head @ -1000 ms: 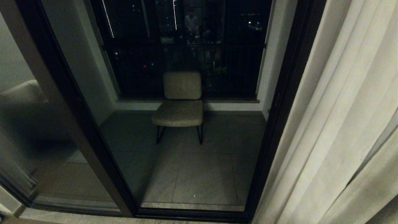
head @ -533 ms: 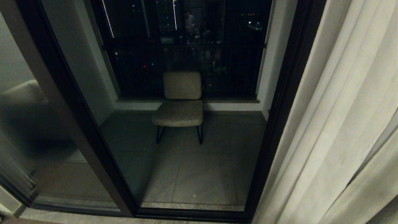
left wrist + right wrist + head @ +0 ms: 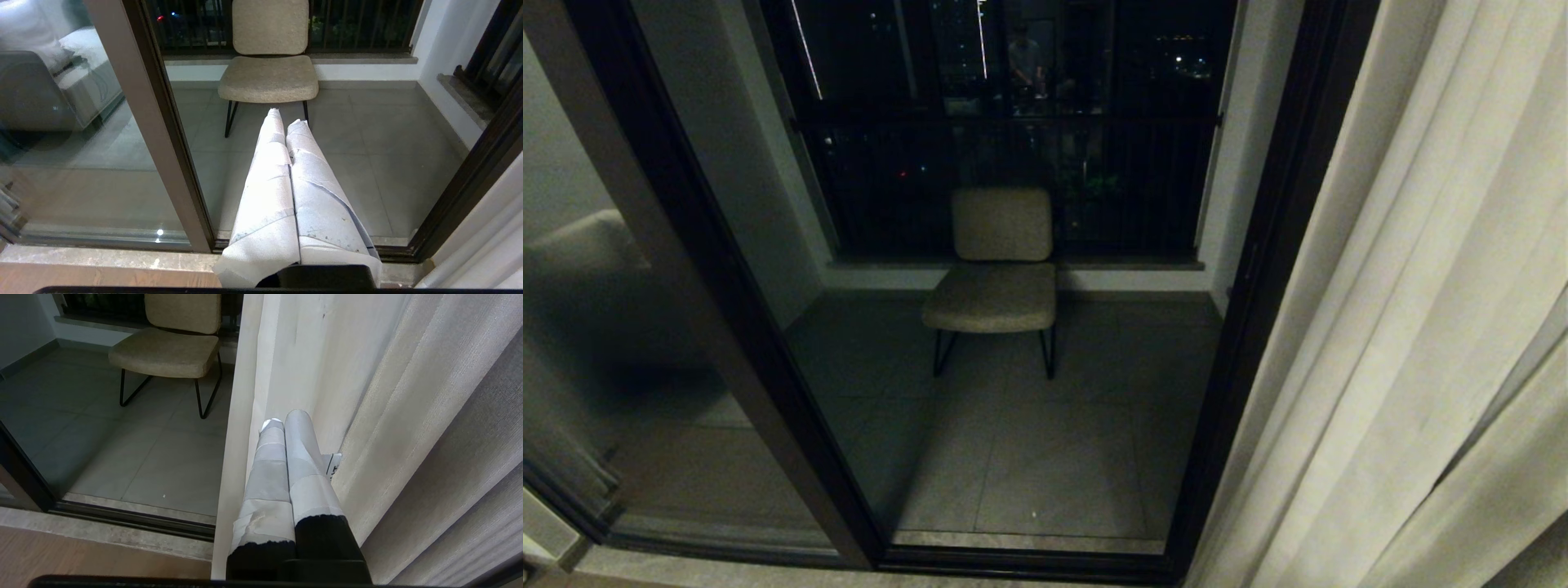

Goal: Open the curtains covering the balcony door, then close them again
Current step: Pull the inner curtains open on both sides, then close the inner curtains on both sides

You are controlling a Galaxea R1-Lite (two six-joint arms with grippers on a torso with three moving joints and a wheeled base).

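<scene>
The curtains [image 3: 1405,327] are hanging soft, light and slippery (best pinched at one pleat's edge); both hands, left hand [image 3: 286,122] and right hand [image 3: 280,422], are sitting closed and empty.

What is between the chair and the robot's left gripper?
Only bare balcony floor and the balcony door track lie between the chair and the shut left gripper, as the left wrist view shows.
</scene>
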